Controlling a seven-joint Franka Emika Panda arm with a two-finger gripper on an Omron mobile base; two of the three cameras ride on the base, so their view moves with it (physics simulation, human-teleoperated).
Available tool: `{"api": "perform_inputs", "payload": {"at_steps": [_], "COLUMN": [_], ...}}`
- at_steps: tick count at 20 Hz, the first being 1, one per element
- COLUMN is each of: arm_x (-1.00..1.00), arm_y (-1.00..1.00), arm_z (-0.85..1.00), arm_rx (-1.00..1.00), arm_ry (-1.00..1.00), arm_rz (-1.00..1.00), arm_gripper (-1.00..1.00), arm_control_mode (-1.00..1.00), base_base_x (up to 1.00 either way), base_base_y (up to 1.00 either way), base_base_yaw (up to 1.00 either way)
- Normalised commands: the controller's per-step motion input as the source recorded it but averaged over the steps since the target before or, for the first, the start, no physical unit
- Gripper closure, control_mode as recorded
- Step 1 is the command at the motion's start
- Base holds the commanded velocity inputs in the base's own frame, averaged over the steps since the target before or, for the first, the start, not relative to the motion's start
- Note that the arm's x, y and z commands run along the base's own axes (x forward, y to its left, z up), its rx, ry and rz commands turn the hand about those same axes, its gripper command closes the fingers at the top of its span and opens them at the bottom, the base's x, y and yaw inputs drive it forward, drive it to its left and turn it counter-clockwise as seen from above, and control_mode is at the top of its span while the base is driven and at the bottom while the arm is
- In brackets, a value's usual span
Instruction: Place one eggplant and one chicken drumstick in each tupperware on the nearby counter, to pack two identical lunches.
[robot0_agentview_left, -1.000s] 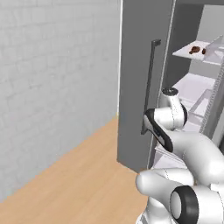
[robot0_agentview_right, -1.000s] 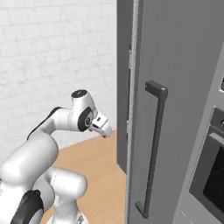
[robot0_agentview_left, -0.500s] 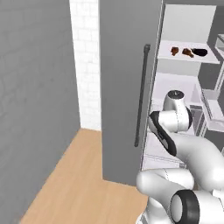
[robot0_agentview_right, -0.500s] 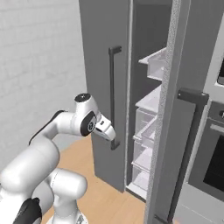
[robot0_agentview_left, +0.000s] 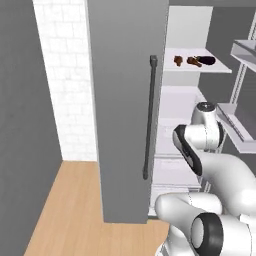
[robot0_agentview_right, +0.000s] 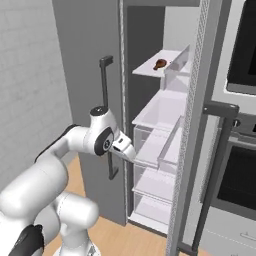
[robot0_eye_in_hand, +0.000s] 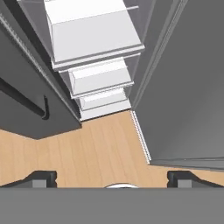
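Left base view: fridge door (robot0_agentview_left: 127, 100) is seen open w/ black handle (robot0_agentview_left: 148, 120); eggplant (robot0_agentview_left: 204, 61) & drumstick (robot0_agentview_left: 178, 61) lie on upper shelf (robot0_agentview_left: 197, 67).

Right base view: gripper (robot0_agentview_right: 131, 152) is held beside drawers (robot0_agentview_right: 157, 150).

Hand view: fingertips (robot0_eye_in_hand: 41, 177) spread wide, nothing pinched; no legible writing.

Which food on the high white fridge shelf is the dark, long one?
The dark purple eggplant at the right end of the white fridge shelf. The brown chicken drumsticks beside it are smaller, rounder and reddish-brown.

An open grey fridge (robot0_agentview_left: 127, 100) with white shelves (robot0_agentview_right: 160, 107) stands on wooden floor (robot0_agentview_left: 70, 210) beside a white brick wall (robot0_agentview_left: 65, 75)
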Motion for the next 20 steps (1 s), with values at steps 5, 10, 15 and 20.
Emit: {"api": "perform_inputs", "payload": {"at_steps": [5, 10, 15, 20], "arm_x": [0.0, 0.0, 0.0, 0.0], "arm_y": [0.0, 0.0, 0.0, 0.0], "arm_z": [0.0, 0.0, 0.0, 0.0], "arm_rx": [0.0, 0.0, 0.0, 0.0], "arm_ry": [0.0, 0.0, 0.0, 0.0], "arm_rz": [0.0, 0.0, 0.0, 0.0], "arm_gripper": [-1.0, -1.0, -1.0, -1.0], "arm_control_mode": [1.0, 1.0, 1.0, 1.0], "base_base_x": [0.42, 0.17, 0.65, 0.47], "base_base_y": [-0.3, -0.05, 0.0, -0.03], "base_base_yaw": [-0.25, -0.21, -0.15, -0.02]}}
